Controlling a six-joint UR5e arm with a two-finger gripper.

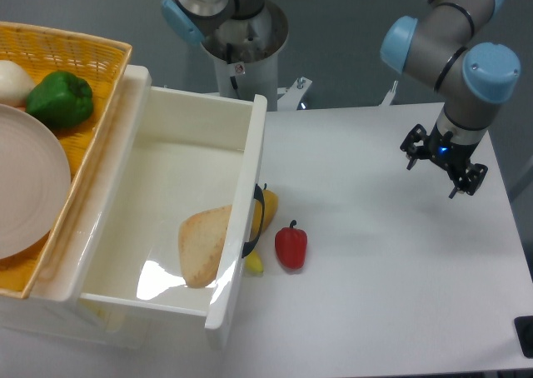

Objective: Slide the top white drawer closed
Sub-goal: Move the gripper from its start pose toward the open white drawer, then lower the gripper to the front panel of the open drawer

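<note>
While the top white drawer (171, 220) stands pulled fully out of the cabinet, your gripper (438, 161) hangs well to its right, fingers spread and holding nothing. Watch the red pepper (291, 246) and yellow item (265, 216) just beside the drawer's black handle (256, 222); your approach could knock them.

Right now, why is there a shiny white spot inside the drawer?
In the fixed camera view, that spot is glare: a lamp reflecting off the glossy floor of the top white drawer, beside the bread. The picture is sharp; the red pepper casts only a soft shadow.
</note>
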